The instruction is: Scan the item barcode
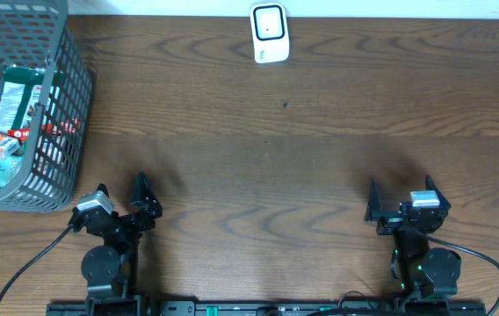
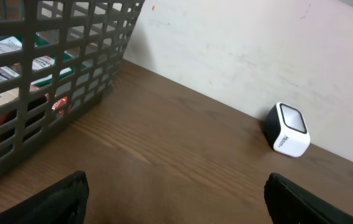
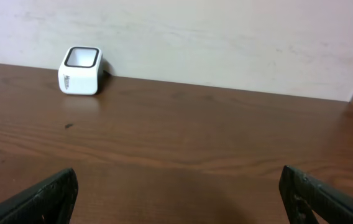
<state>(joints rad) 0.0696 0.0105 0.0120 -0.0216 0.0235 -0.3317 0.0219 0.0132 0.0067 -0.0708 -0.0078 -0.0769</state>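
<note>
Both arms sit at the wooden table (image 1: 276, 158) with jaws wide apart and empty. The left gripper (image 1: 120, 184) is just beside the grey basket (image 1: 65, 105), the right gripper (image 1: 401, 184) well apart from it. Packaged items (image 1: 12, 105) lie inside the basket; the white scanner (image 1: 269, 33) stands well away from it, by the wall.

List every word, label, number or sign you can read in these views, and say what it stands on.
No text here can be read.
On the packets in the basket: printed labels, too blurred to read.
On the scanner: a small grey marking on its side, too small to read.
</note>
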